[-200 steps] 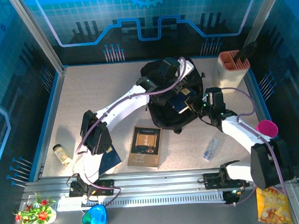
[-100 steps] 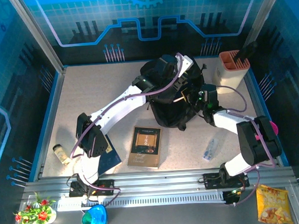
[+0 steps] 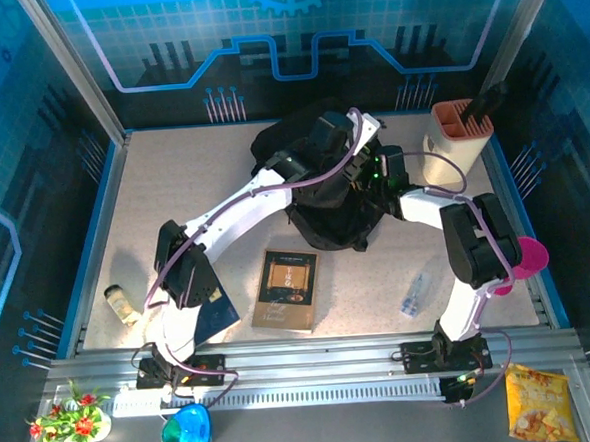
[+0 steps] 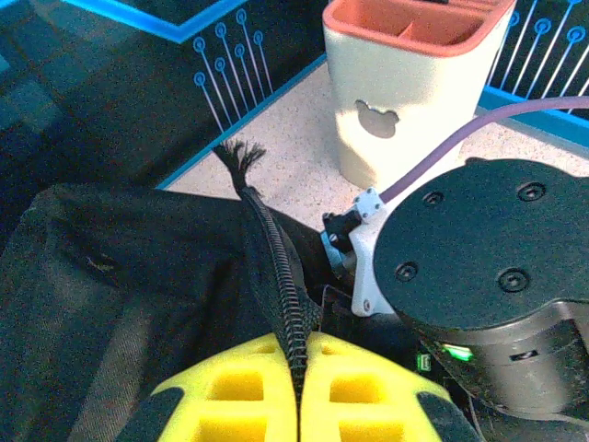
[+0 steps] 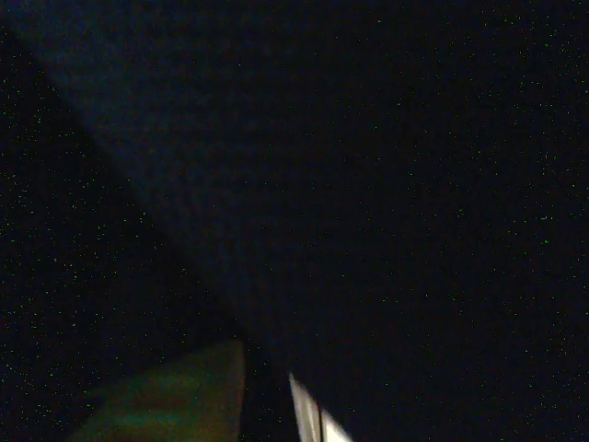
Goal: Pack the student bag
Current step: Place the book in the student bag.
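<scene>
The bag rests at far centre of the table. The left gripper is clamped fully closed on its zipper edge (yellow pads meeting). The right gripper reaches into the bag; its jaws are partly open; whether they are moving cannot be determined

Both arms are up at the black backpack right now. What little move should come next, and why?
Probably draw the right arm straight back out of the student bag. Its wrist is buried in the opening and its camera sees darkness, while the left gripper pinches the zipper edge, holding the bag open. A brown book lies on the table.
</scene>
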Tool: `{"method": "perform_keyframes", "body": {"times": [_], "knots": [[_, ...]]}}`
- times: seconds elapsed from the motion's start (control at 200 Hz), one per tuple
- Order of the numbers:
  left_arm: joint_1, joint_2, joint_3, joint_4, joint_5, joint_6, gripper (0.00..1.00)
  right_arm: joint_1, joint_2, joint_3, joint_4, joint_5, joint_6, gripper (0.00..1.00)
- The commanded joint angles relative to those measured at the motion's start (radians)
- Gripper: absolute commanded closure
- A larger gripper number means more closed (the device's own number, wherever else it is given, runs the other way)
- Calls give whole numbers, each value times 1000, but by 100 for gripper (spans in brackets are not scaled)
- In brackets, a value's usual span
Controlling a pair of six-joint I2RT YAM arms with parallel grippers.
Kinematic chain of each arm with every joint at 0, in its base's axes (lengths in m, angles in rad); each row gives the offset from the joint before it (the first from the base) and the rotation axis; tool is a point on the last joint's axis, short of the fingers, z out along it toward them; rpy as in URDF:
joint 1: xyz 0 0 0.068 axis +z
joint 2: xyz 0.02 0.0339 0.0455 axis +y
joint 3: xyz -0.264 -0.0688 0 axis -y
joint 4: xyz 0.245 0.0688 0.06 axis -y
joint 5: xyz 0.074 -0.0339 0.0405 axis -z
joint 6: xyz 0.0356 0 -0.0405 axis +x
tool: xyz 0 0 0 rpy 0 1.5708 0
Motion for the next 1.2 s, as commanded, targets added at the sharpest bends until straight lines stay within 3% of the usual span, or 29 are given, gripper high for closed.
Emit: {"method": "perform_keyframes", "body": {"times": [0.0, 0.3, 0.645, 0.75, 0.95, 1.196], "knots": [[9, 7, 26, 38, 7, -31, 98, -5, 6, 13, -56, -63, -30, 58], [30, 35, 35, 30, 30, -48, 97, -27, -74, -20, -205, -179, -105, 59], [31, 52, 42, 29, 48, -57, 97, -26, -128, 3, -442, -85, -212, 53], [32, 51, 42, 27, 50, -55, 97, -25, -155, -15, -437, -65, -221, 50], [31, 46, 41, 32, 55, -58, 97, -9, -66, 22, -422, -102, -180, 53], [31, 42, 42, 30, 61, -62, 97, 25, 31, 91, -434, -50, -141, 51]]}}
